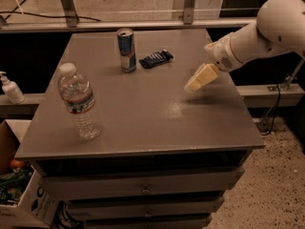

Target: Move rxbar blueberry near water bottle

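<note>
Rxbar (156,58) lying flat at far middle of table (157,123), just right of upright can (127,50). Bottle (79,101) standing near front left, well apart from bar. Gripper (193,86) hanging over right half of table, angled down-left, apart from bar, nothing in its grasp; how wide open, cannot tell

The white arm (252,37) comes in from the upper right, and its thick rounded link slants down and to the left into a ribbed wrist (220,57). From the wrist the cream-coloured gripper (193,85) points down and leftward at a slant, its tip the lowest part. It hangs close above the right part of the surface (143,113), near the right edge.
</note>
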Controlling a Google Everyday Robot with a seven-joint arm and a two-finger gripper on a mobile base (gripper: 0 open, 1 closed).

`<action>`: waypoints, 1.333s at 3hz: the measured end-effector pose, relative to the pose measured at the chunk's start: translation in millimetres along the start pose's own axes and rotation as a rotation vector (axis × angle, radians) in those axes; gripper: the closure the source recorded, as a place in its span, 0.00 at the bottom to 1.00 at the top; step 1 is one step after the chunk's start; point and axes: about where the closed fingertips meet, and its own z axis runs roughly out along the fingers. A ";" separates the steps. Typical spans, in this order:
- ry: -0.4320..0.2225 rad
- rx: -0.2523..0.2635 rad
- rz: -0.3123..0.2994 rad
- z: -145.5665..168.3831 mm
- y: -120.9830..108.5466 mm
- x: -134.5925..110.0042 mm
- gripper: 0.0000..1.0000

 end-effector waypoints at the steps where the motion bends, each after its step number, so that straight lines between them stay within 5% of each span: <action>1: -0.087 0.000 0.043 5.4 -11.5 -11.7 0.00; 4: -0.235 0.059 0.179 40.2 -64.7 -29.1 0.00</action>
